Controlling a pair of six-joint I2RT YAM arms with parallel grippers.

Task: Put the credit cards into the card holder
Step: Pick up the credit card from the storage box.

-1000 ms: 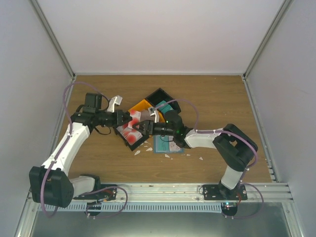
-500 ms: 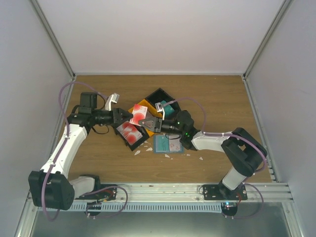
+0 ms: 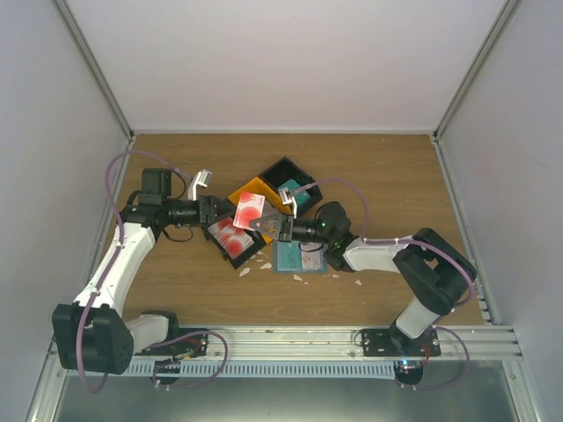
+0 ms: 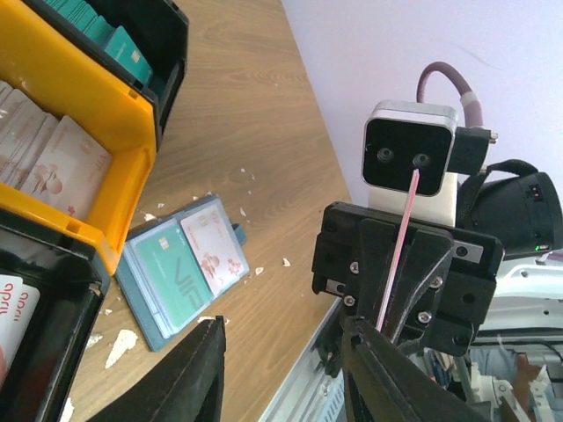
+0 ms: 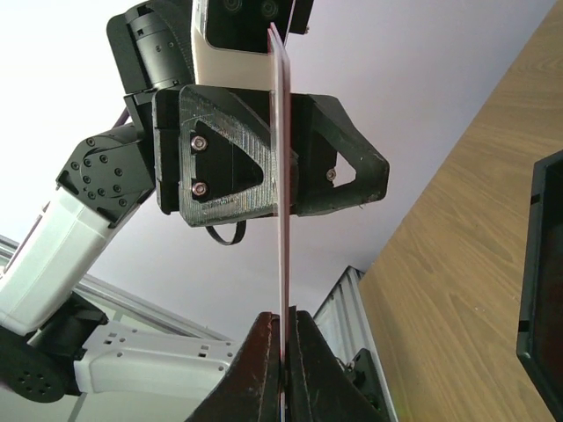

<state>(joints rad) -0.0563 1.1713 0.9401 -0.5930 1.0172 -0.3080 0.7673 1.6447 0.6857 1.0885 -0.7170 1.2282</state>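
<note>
1. Wooden tabletop, white walls on three sides. Metal rail along the near edge carries both arm bases.
2. White scraps are scattered on the wood around the work area.
3. Card holder lies open and flat mid-table, partly under the right forearm. Left wrist view shows a teal card and a pale pink-printed card side by side in it.
4. Right gripper hangs just past the holder's far-left corner, jaws pinched tight on one edge of a credit card. The card is raised clear of the table, its red-and-white face tilted up.
5. Left gripper faces it from the left, jaws apart. The card's other edge is outside the gap between them, past one fingertip; cannot tell whether it touches either finger.
6. Below the pair sits the near black bin, holding more credit cards.
7. Yellow bin stands behind it, with pale cards inside.
8. Far black bin is farthest back, with a teal stack inside.
</note>
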